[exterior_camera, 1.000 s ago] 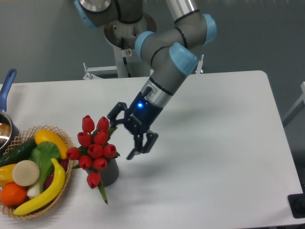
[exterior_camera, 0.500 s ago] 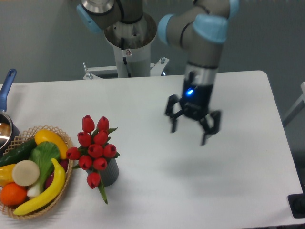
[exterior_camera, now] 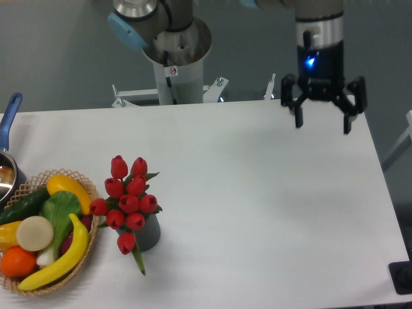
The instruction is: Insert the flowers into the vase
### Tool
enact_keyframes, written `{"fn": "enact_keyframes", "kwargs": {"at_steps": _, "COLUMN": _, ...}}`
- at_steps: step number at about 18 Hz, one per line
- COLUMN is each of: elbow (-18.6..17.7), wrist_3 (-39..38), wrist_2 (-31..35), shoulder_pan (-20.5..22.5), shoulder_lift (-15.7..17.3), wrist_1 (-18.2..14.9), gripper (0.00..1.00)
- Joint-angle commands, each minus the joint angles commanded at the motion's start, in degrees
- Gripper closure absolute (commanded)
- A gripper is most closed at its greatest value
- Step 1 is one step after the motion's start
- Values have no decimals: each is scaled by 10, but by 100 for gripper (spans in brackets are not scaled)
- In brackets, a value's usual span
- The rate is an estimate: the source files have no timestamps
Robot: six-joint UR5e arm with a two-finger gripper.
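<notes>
The flowers (exterior_camera: 127, 201), a bunch of red tulip buds with green leaves, stand in the vase (exterior_camera: 149, 233), a short dark grey ribbed cylinder at the table's front left. The buds hide the vase's mouth. One bud and a green leaf hang down over the vase's left side. My gripper (exterior_camera: 323, 122) is open and empty, fingers pointing down, raised above the table's far right part, well away from the flowers and vase.
A woven wicker basket (exterior_camera: 82, 260) with a banana, an orange, a cucumber and leafy greens sits at the front left edge, next to the vase. A pot with a blue handle (exterior_camera: 11, 112) is at the far left. The metal robot pedestal (exterior_camera: 176, 58) stands behind the table.
My gripper has moved from right beside the flowers up and to the far right, staying open and empty. The flowers remain in the vase, unmoved.
</notes>
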Motion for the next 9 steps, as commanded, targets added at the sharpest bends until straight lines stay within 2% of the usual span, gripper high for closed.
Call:
{"fn": "enact_keyframes", "kwargs": {"at_steps": 2, "elbow": 2, "wrist_3": 76, "wrist_2": -1, "shoulder_pan": 29, "shoulder_lift": 13, "wrist_1": -47, "gripper": 0}}
{"fn": "enact_keyframes", "kwargs": {"at_steps": 4, "elbow": 2, "wrist_3": 144, "wrist_2": -2, "shoulder_pan": 53, "shoulder_lift": 19, "wrist_1": -76, "gripper": 0}}
{"fn": "enact_keyframes", "kwargs": {"at_steps": 9, "elbow": 0, "wrist_3": 215, "wrist_2": -3, "shoulder_pan": 84, "shoulder_lift": 30, "wrist_1": -109, "gripper": 0}}
